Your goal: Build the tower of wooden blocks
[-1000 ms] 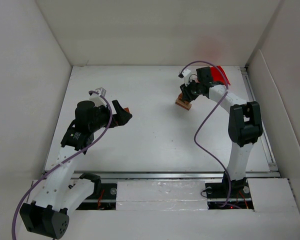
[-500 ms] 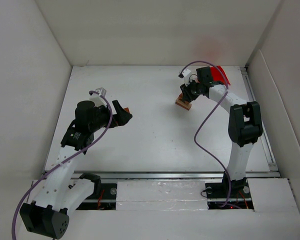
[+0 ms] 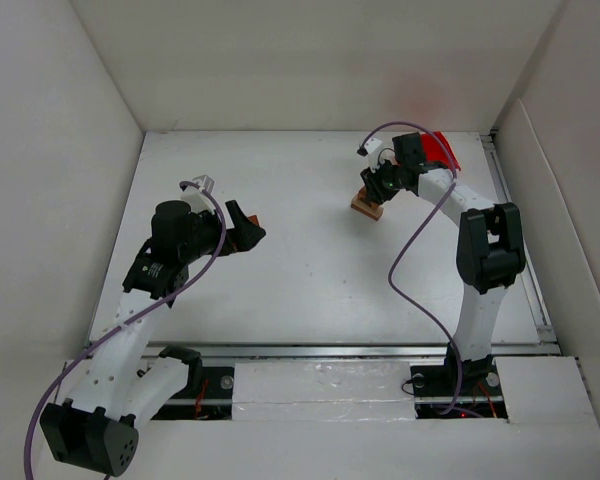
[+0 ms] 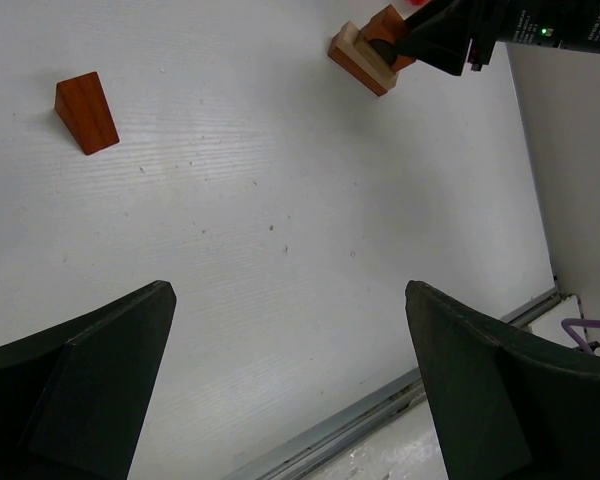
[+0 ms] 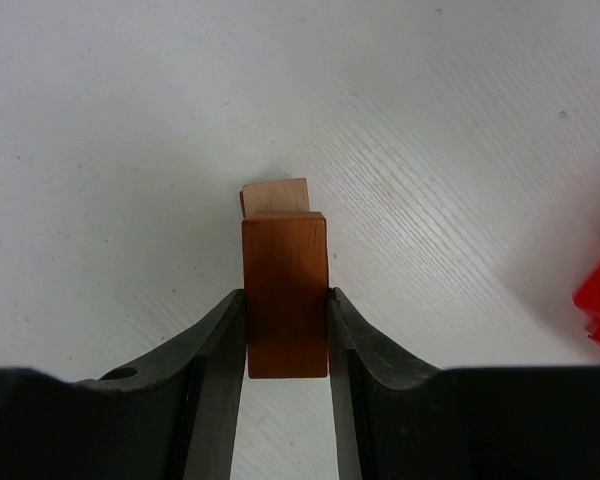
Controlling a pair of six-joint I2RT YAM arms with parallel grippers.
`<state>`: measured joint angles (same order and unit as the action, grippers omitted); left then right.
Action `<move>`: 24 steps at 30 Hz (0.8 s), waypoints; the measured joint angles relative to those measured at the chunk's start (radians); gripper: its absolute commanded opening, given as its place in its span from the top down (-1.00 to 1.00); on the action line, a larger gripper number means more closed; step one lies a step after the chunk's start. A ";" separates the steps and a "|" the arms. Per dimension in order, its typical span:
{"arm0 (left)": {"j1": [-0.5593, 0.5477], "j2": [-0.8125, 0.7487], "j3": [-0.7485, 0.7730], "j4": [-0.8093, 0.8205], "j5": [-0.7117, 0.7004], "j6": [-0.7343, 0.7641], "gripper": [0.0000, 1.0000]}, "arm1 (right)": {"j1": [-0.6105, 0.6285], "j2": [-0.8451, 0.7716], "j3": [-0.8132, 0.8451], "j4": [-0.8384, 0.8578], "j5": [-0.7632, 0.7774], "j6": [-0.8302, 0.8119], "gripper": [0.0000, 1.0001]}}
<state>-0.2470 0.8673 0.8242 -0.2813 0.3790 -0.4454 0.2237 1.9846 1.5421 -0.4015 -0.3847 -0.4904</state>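
The wedge [image 4: 85, 112] lies well left of the block stack [image 3: 368, 205]

reddish-brown rectangular wooden block [image 5: 285, 295]; pale tan wooden block [image 5: 276, 196]; orange-brown wooden wedge [image 4: 86, 112]; red plastic bin [image 3: 441, 150]; white table [image 3: 310, 280].

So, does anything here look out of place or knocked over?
Nothing looks broken or spilled. The only stray is a reddish wedge block, sitting alone on the table, well apart from the small stack, where the right arm's jaws grip a reddish-brown block.
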 measured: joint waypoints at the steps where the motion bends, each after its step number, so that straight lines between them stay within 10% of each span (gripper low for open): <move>1: 0.000 0.000 0.000 0.000 0.002 0.000 -0.98 | 0.000 0.000 0.001 -0.002 0.001 0.000 0.36; 24: 0.000 0.002 0.000 0.000 0.007 0.003 -0.98 | 0.000 0.000 0.004 -0.010 0.001 -0.003 0.12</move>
<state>-0.2470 0.8688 0.8242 -0.2813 0.3862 -0.4423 0.2237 1.9846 1.5459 -0.4118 -0.3836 -0.4934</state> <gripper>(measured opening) 0.989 0.436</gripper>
